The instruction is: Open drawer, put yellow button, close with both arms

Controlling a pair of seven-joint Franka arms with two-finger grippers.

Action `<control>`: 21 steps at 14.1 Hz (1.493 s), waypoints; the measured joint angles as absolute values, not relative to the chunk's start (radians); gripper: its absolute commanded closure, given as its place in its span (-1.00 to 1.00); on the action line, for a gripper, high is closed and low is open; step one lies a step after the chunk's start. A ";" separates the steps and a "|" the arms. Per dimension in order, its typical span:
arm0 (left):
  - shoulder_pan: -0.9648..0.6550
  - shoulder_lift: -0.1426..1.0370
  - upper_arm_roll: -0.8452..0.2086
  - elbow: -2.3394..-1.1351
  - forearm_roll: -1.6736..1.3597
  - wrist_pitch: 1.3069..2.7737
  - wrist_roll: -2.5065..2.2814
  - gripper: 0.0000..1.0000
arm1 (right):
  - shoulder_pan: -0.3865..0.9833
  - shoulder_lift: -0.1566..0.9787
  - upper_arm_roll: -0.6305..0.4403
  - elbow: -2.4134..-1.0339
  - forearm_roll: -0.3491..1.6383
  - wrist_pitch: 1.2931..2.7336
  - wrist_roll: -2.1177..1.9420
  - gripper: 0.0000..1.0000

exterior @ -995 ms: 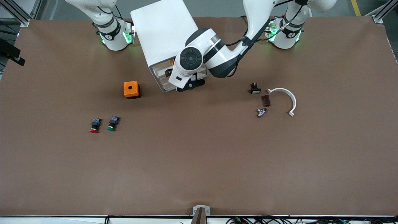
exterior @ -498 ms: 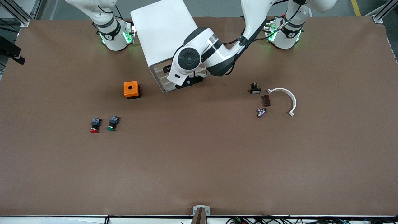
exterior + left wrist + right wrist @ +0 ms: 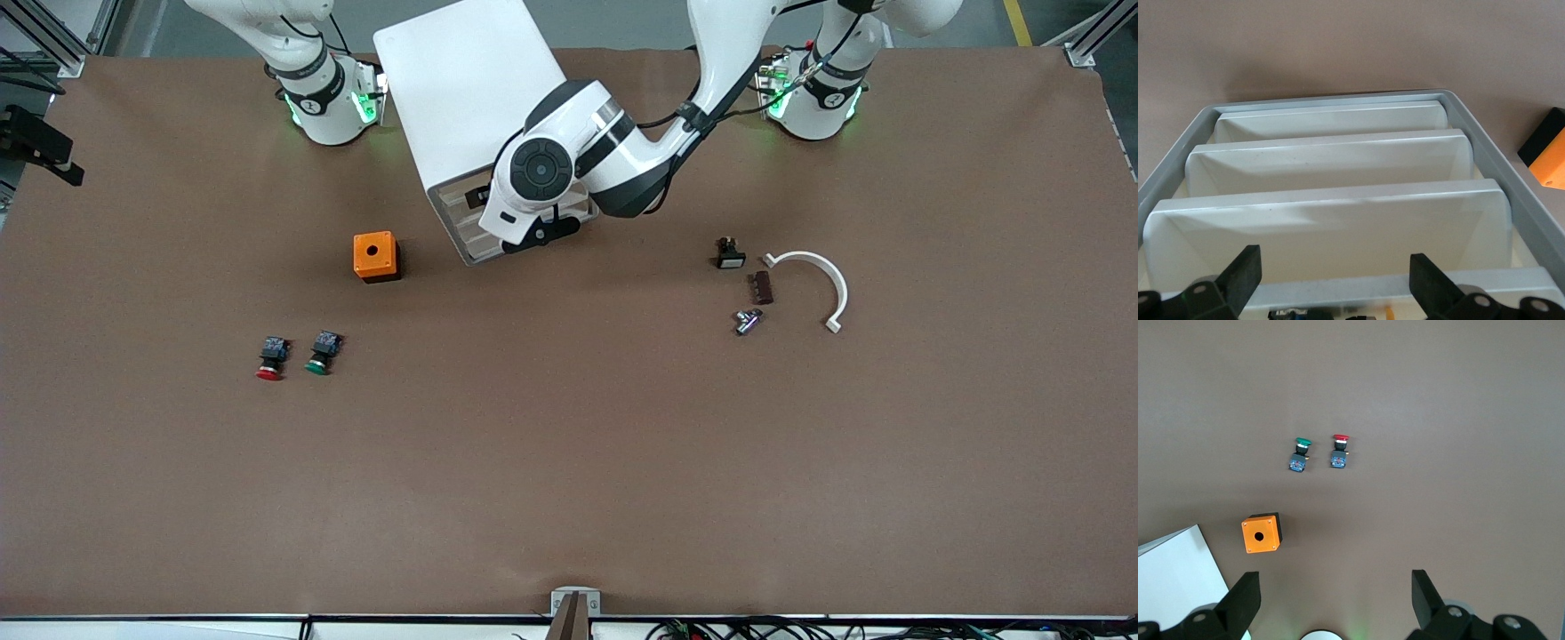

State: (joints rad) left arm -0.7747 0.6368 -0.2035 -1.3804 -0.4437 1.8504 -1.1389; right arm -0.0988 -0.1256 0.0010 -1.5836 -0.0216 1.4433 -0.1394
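The white cabinet (image 3: 462,89) stands in the upper middle of the front view, between the two arm bases. Its four tray drawers face the front camera. The top drawer (image 3: 1358,294) looks pushed in, or very nearly so. Only a thin strip of its inside shows at the bottom edge of the left wrist view.

In that strip sits a tiny bit of yellow-orange. It seems to be the yellow button (image 3: 1388,311), lying in the top drawer. Too little of it shows to be sure.

The left arm reaches in from its base to the front of the cabinet. The left tool (image 3: 1335,267) hangs just above the drawer fronts. Its fingers (image 3: 1245,277) are spread wide and grip nothing. It is not clear if they touch the drawer.

The right arm waits up high near its base. The right tool (image 3: 1335,587) is spread wide too, and it is empty.

An orange box (image 3: 375,256) with a round hole sits on the brown tabletop (image 3: 569,462), just beside the cabinet, toward the right arm's end. Lower in the front view lie a red button (image 3: 269,359) and a green button (image 3: 322,353), side by side. Toward the left arm's end lie a white curved piece (image 3: 840,283) and a few small dark parts (image 3: 730,254).
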 measured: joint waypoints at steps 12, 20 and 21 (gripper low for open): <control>-0.673 0.591 -0.197 -1.374 -0.445 1.851 -1.139 -1.00 | -0.094 -0.142 -0.012 -1.589 0.004 1.439 -0.137 -1.00; -0.538 0.556 -0.193 -1.373 -0.445 1.851 -1.139 -1.00 | -0.100 -0.144 -0.038 -1.590 0.030 1.429 -0.138 -1.00; -0.519 0.553 -0.193 -1.373 -0.444 1.850 -1.139 -1.00 | -0.100 -0.144 -0.038 -1.590 0.030 1.428 -0.138 -1.00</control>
State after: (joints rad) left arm -0.5194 0.5526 -0.1932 -1.3725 -0.4441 1.8505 -1.1389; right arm -0.1001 -0.1442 -0.0378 -1.5901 0.0303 1.4283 -0.1380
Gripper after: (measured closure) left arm 0.000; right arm 0.000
